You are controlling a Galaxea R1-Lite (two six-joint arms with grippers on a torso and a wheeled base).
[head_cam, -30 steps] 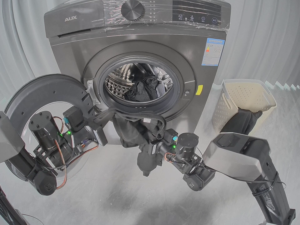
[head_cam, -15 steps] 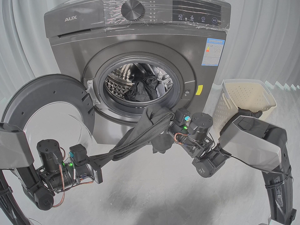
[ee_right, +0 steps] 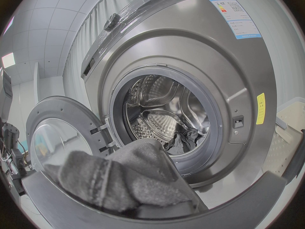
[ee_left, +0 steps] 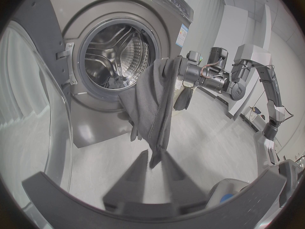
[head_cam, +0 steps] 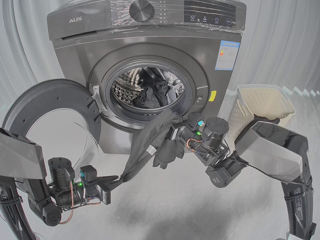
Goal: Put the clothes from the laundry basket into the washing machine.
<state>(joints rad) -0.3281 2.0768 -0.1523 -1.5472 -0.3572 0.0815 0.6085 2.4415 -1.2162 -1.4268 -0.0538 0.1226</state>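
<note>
The head view looked forward and down on the washing machine (head_cam: 143, 50), with its drum (head_cam: 146, 87) just above centre, the open door (head_cam: 50, 107) at 9 o'clock and the laundry basket (head_cam: 266, 104) at 3 o'clock. The left wrist view sat low at the drum's 7 o'clock, well back, looking up past the door. The right wrist view sat near the drum's 4 o'clock, facing in. All three shared the drum and door.

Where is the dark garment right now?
Head view centre: the garment hangs between the right gripper below the drum opening and the left gripper, lower left.
</note>
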